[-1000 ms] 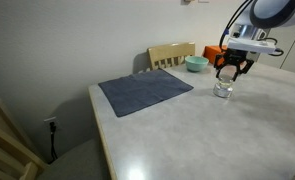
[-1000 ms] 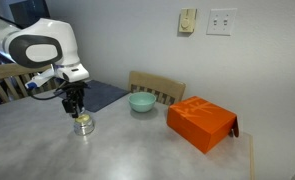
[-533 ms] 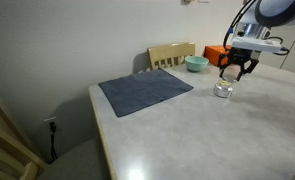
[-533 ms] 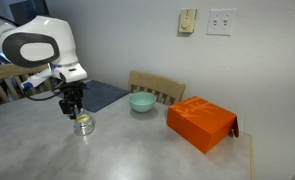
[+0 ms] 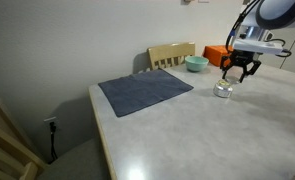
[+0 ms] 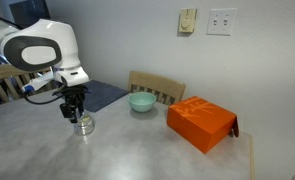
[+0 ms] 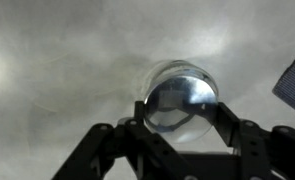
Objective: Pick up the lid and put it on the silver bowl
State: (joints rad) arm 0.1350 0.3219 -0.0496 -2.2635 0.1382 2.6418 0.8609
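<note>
- Wrist view shows the pincer (image 7: 180, 120) clenched on the lid (image 7: 180, 103). The shiny round disc spans the gap between the two dark fingers and seems to touch both.
- Just behind the lid a paler ring shows. I take it for the rim of the silver bowl (image 7: 182, 70), sitting slightly off-centre from the lid, toward the top of that view.
- In both exterior views the pincer hangs close above the silver bowl (image 6: 82, 125), which stands on the bare grey table (image 5: 177, 135). From there I cannot tell whether lid and rim touch.
- The step in hand looks like the placing. To do it well, line the lid's centre up with the bowl's, keep the lid level, and lower straight down.
- Let go only once the lid rests on the rim all round. A tilted lid could slide off the rim, and a sideways push could shove the light bowl across the smooth table.
- Beyond the bowl lies a dark blue-grey mat (image 5: 145, 92), apart from it and not involved.
- Farther back stand a light teal bowl (image 6: 141, 102) and an orange box (image 6: 200, 123), both well away from the pincer, with a wooden chair (image 6: 159, 87) at the table's far edge.
</note>
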